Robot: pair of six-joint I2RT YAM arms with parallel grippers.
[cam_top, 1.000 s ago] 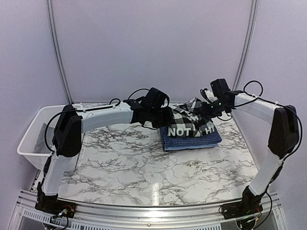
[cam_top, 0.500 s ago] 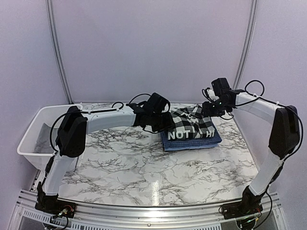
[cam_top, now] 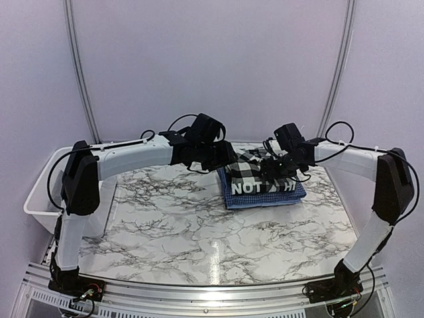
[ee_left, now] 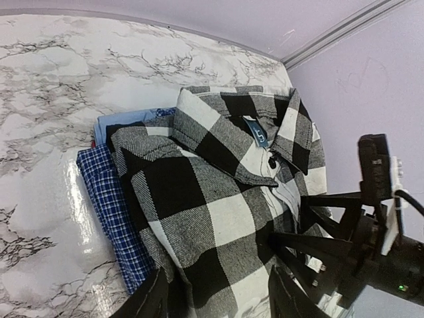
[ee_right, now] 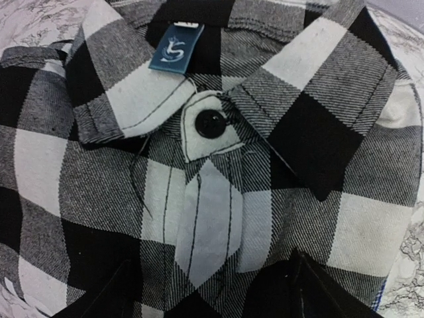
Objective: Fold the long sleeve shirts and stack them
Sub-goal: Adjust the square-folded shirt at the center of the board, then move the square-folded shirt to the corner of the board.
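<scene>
One "NOT"-lettered buffalo-check shirt (cam_top: 250,173)

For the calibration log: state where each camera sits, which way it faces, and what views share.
Top external: above and behind the robot, facing the marble table; shows both arms, left tool and right tool at the buffalo-check shirt.
Left wrist: on the left arm, looking down at that shirt atop the blue checked shirt; own fingers at bottom, right tool opposite.
Right wrist: close above the collar button; own fingers below.
Both wrist views share the blue neck label.
</scene>
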